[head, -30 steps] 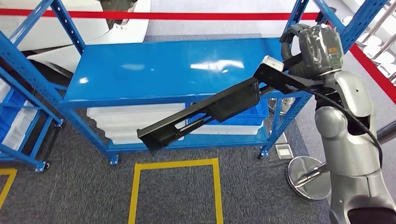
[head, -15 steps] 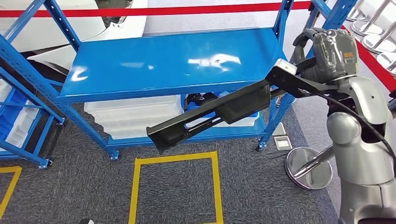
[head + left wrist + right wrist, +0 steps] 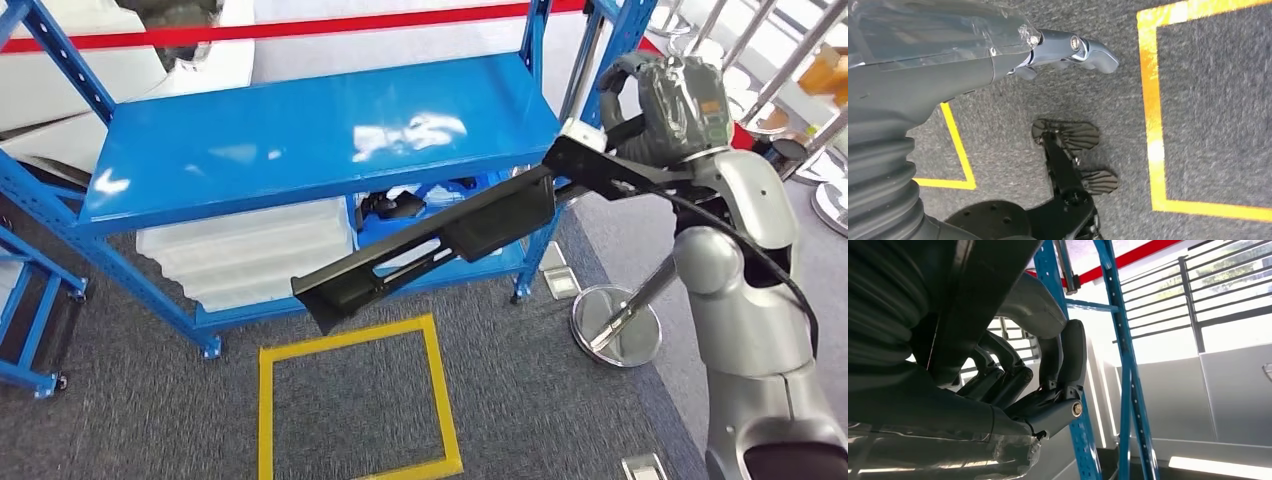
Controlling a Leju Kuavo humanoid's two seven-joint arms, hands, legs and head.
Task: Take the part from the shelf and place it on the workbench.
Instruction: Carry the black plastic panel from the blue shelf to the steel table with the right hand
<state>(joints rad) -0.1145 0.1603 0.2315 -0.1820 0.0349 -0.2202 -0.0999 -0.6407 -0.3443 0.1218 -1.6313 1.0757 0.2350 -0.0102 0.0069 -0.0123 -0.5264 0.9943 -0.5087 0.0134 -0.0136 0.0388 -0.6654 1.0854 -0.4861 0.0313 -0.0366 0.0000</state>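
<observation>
Head view first: we are seeing the right robot hand (image 3: 668,100) raised by the rack's (image 3: 300,150) right post, grasping one end of the part (image 3: 440,240). We are reading the part as a long, flat, matte black plastic moulding with slots and ribs, running from that hand down and leftward across the rack's front, its free end hanging over the yellow square (image 3: 350,400) taped on the grey carpet (image 3: 130,420). We are seeing the rack's top shelf as glossy blue metal catching glare, with translucent white bins (image 3: 250,255) below. At the right wrist we are finding dark fingers (image 3: 998,375) and a thick grey thumb curled against the part's (image 3: 983,295) black edge. At the left wrist the left robot hand (image 3: 1068,50) is hanging over the carpet, grasping nothing, its visible fingers lying straight; we cannot tell more.
</observation>
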